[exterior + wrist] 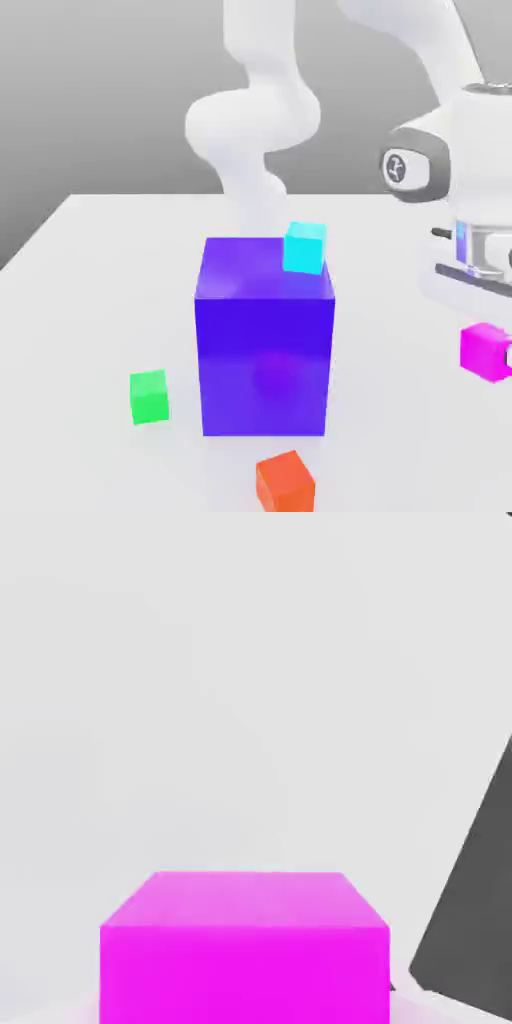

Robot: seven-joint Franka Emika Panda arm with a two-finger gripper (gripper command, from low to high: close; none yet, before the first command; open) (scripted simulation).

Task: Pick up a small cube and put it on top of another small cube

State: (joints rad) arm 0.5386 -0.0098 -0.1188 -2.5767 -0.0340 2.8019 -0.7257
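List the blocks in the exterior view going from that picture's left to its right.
green cube → big blue-purple block → magenta cube. The orange-red and cyan cubes overlap the big block's span, so they are left out.

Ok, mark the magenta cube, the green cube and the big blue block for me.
magenta cube [484, 350], exterior view, on its front face near the exterior view's right edge.
green cube [149, 397], exterior view, middle of its front face.
big blue block [265, 360], exterior view, middle of its front face.

The magenta cube [243, 947] sits close beneath the camera, its top face and one side face visible. Beyond it extends the white table surface [200, 692], ending at a dark edge.
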